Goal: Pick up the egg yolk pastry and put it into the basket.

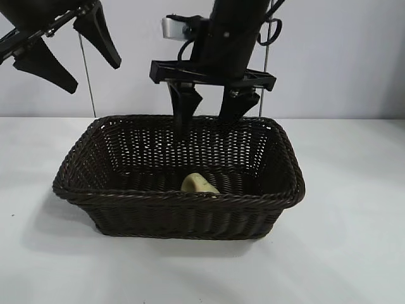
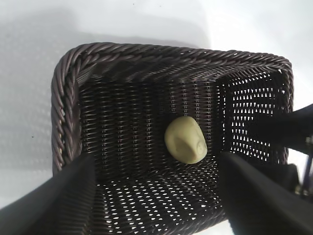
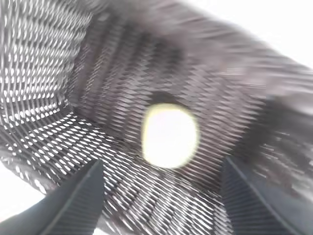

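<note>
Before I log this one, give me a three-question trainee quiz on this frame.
1. True or false: the egg yolk pastry lies on the floor of the basket.
2. Which gripper hangs above the basket's far side? A) left gripper B) right gripper
3. Fill in: the right gripper's fingers hold ____.

Key:
1. True.
2. B. The right gripper is above the far rim; the left gripper is up beyond the basket's left end, fingers apart.
3. Nothing; they stand apart, clear of the pastry.

1 egg yolk pastry [image 2: 186, 140], 1 basket [image 1: 177, 197], 2 arms
</note>
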Controlling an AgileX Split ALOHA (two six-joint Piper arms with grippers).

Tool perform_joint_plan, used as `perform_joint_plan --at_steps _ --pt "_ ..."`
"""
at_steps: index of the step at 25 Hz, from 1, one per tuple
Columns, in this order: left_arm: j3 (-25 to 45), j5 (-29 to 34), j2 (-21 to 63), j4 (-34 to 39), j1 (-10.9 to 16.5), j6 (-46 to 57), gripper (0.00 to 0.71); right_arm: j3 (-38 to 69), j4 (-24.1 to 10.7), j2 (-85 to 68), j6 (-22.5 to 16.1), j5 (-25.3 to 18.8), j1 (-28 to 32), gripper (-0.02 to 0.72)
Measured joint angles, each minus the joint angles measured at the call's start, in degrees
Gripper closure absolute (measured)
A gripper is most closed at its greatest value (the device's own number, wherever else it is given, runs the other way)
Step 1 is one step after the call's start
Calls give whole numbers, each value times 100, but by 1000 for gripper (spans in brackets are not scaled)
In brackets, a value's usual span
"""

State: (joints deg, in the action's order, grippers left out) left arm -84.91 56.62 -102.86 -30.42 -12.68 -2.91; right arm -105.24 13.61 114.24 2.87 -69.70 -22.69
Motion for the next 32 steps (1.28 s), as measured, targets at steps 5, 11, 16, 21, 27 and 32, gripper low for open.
perform_joint_plan --at_steps 5,11,16,21,27,32 --pt "0 0 0 0 0 0 196 0 186 -293 171 -84 794 207" --pt "0 0 0 0 0 -1 196 0 175 -602 185 -97 1407 207" --pt "0 0 0 0 0 -1 196 0 192 -622 189 -110 1415 207" --pt "0 0 0 0 0 -1 196 0 200 -622 189 -110 1408 207" --pt "0 0 0 0 0 -7 196 0 204 -622 189 -110 1383 207" --pt "0 0 0 0 0 -7 196 200 204 -622 191 -110 1383 207"
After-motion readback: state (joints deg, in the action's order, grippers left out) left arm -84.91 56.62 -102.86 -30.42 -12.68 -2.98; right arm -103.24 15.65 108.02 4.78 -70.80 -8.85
